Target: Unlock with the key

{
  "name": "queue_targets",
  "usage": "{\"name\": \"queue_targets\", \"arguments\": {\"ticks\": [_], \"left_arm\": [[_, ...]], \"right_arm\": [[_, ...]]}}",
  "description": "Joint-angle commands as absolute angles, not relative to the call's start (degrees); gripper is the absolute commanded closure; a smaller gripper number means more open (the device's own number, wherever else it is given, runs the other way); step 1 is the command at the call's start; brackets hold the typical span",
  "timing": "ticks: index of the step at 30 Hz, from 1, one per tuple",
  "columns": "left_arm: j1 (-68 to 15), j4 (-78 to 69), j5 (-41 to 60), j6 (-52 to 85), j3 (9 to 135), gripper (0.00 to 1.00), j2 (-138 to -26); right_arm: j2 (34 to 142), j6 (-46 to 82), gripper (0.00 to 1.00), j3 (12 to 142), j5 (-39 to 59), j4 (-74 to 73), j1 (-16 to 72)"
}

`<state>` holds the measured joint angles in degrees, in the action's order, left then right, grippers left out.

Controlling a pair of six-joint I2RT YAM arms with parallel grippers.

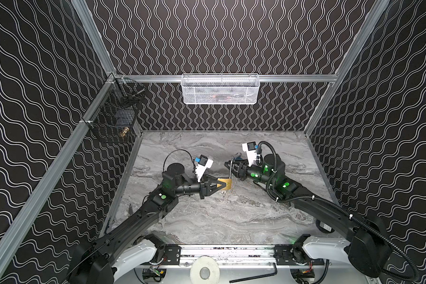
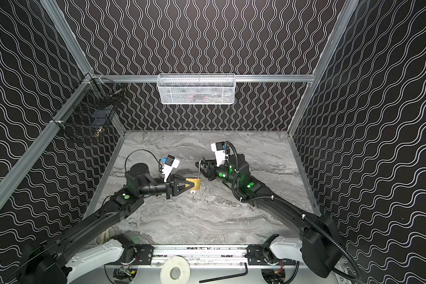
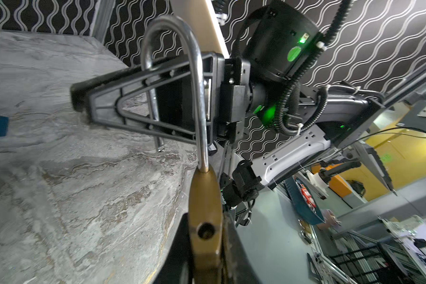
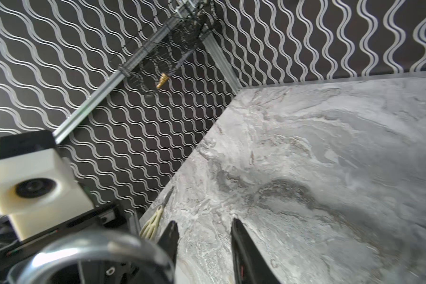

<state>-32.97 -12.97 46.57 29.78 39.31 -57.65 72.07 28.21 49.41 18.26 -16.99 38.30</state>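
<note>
Left end effector (image 1: 221,185) clamps padlock (image 1: 228,184); right end effector (image 1: 227,164) parted, empty; table (image 1: 231,221) edges far.

My enclosure. Three black walls (image 1: 219,37) printed with pale wavy lines stand around me, framed by grey metal rails (image 1: 293,78). The floor is a grey marbled tabletop (image 1: 231,221). At twelve o'clock a white mesh basket (image 1: 220,89) hangs on the back rail. At ten o'clock a black wire basket (image 1: 113,115) hangs on the side rail. The light is even. Outside, my left wrist view shows a yellow wall (image 3: 416,167).
</note>
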Motion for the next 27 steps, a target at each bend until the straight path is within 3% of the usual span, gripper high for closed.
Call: {"name": "queue_targets", "arguments": {"ticks": [1,11,27], "left_arm": [[-32.99,-9.42,44.02,23.52,40.5,1.0,-56.9],[-34.1,-1.08,28.19,18.03,41.9,1.0,-54.5],[-34.1,-3.11,29.44,18.52,41.43,1.0,-55.37]], "right_arm": [[71.73,27.2,0.63,50.68,10.94,-10.67,38.23],[70.58,26.98,0.65,50.51,12.26,-10.57,38.5],[69.22,26.94,0.65,47.83,16.44,-15.68,38.94]]}}
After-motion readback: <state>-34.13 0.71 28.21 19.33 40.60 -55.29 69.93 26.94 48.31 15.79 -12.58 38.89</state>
